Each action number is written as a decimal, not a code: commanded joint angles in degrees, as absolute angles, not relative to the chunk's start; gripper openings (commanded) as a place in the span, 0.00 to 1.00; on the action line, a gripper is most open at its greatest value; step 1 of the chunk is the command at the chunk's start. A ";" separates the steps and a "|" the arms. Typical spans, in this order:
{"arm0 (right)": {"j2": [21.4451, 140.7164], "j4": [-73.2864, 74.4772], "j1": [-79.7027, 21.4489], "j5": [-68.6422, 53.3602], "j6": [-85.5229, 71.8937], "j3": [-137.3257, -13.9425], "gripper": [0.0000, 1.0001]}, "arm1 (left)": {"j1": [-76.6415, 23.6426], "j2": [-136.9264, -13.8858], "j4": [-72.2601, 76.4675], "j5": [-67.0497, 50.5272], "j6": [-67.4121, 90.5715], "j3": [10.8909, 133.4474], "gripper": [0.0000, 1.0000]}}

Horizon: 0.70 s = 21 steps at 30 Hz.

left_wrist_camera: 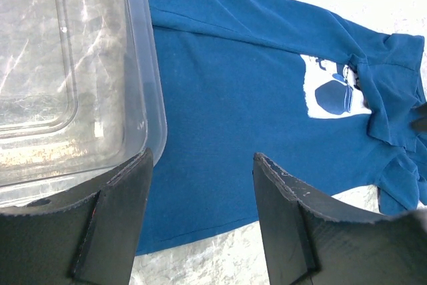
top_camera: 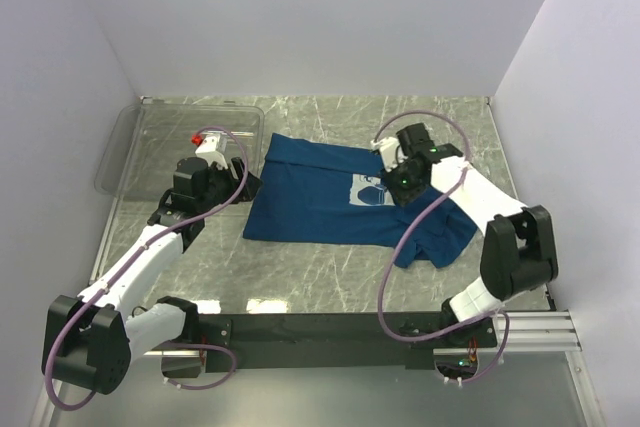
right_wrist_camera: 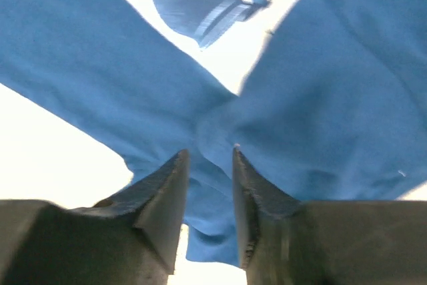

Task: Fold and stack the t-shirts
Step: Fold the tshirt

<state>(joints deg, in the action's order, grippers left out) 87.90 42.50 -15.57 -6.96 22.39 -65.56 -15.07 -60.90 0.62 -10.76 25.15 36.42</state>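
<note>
The right gripper [right_wrist_camera: 208, 153] hangs over the t-shirt [top_camera: 305, 202] toward three o'clock, jaws slightly parted, released. The left gripper [left_wrist_camera: 202, 156], at nine o'clock beside the bin [top_camera: 140, 147], has its jaws wide and empty.

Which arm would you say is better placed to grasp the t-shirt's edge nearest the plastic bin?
The left: its open gripper hovers at that edge of the t-shirt, beside the bin; the right gripper is over the far side near the print.
</note>
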 commanded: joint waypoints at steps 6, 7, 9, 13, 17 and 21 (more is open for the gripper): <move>94.74 39.55 -19.86 1.57 17.41 -64.43 0.45 | -14.94 -59.42 2.81 -12.13 25.49 36.13 0.67; 95.27 39.20 -20.04 2.28 16.88 -64.34 0.45 | -14.94 -59.33 2.73 -12.04 25.49 36.12 0.67; 96.41 39.11 -20.39 2.64 16.35 -64.42 0.45 | -14.94 -59.15 2.72 -11.95 25.49 35.95 0.67; 97.82 38.76 -20.74 3.43 15.73 -65.03 0.38 | -14.94 -59.24 2.64 -11.78 25.66 35.77 0.67; 98.53 39.02 -20.83 3.25 15.56 -65.57 0.24 | -14.94 -59.15 2.55 -11.69 25.40 36.03 0.67; 96.60 39.29 -20.39 1.85 15.99 -65.74 0.00 | -14.85 -59.06 2.11 -11.60 25.05 36.39 0.67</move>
<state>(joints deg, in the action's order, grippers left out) 97.86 40.12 -20.45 2.11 16.19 -64.47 -15.07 -60.47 0.82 -10.74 25.19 35.90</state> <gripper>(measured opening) 0.018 0.668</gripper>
